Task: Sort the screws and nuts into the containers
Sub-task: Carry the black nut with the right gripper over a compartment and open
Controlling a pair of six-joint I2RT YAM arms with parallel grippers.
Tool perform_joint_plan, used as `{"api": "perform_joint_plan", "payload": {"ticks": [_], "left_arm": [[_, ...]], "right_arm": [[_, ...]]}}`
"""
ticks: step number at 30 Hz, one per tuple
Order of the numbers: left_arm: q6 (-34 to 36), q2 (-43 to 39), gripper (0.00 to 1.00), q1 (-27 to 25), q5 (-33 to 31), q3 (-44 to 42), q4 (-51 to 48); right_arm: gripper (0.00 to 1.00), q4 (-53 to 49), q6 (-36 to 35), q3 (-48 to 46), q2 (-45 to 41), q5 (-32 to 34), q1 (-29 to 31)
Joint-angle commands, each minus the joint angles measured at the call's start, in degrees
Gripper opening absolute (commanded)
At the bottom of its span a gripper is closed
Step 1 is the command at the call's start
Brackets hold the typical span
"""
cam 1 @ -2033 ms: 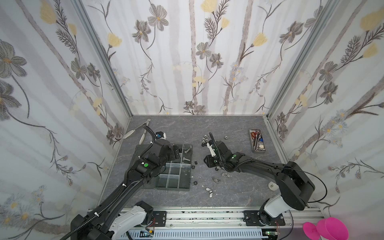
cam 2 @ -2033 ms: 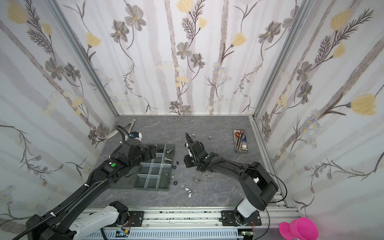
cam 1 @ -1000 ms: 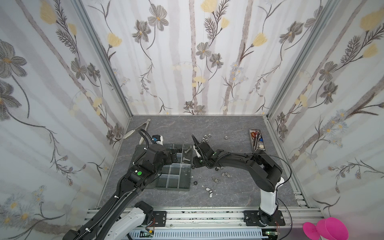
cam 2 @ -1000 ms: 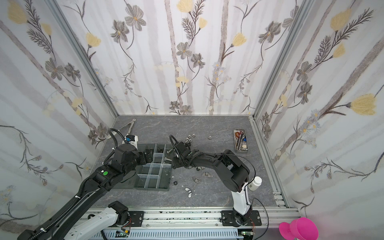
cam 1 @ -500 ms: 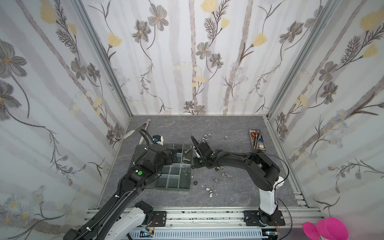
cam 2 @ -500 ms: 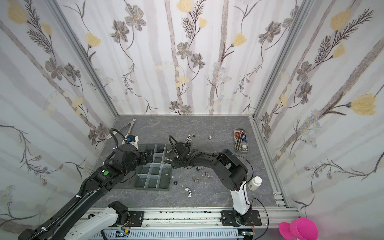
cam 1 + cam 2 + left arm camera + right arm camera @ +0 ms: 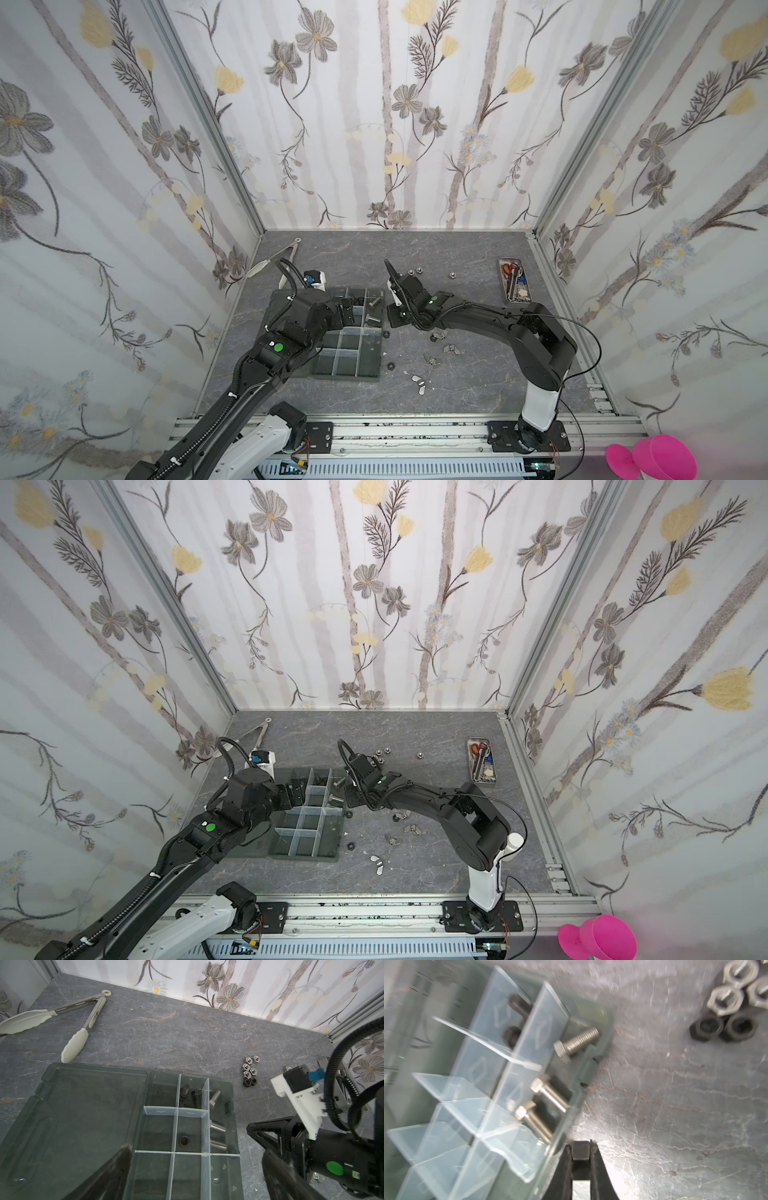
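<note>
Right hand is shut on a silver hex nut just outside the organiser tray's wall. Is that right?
Not silver: the right wrist view shows the right hand shut on a black hex nut just outside the organiser tray's wall.

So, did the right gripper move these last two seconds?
Yes, the right gripper, holding a black nut, has moved left toward the organiser tray.
</note>
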Motion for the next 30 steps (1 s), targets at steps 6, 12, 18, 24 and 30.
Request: {"api": "perform_joint_plan", "payload": {"ticks": [6,12,18,24,30], "left_arm": [[-0.55,-1.39,0.99,0.41,-0.58,-0.78,2.51],[-0.92,-3.08,0.99,0.45,-0.64,-1.74,2.44],[-0.08,-4.53,1.00,0.41,-1.61,-1.94,3.20],[-0.53,-4.74,1.00,0.41,-1.14,-2.21,2.99],[-0.03,-5.27,1.00,0.41,-0.89,-2.33,3.17]], "right_arm": [[0.07,-0.30,-0.25,6.57,0.87,-4.07,0.14],[0.07,-0.12,0.66,9.66,2.84,-6.62,1.10],[0.07,0.49,1.41,12.91,6.45,-8.62,2.30],[0.07,0.07,1.91,16.93,9.79,-9.70,3.63],[0.08,-1.12,2.09,20.41,13.70,-10.57,4.77]]}}
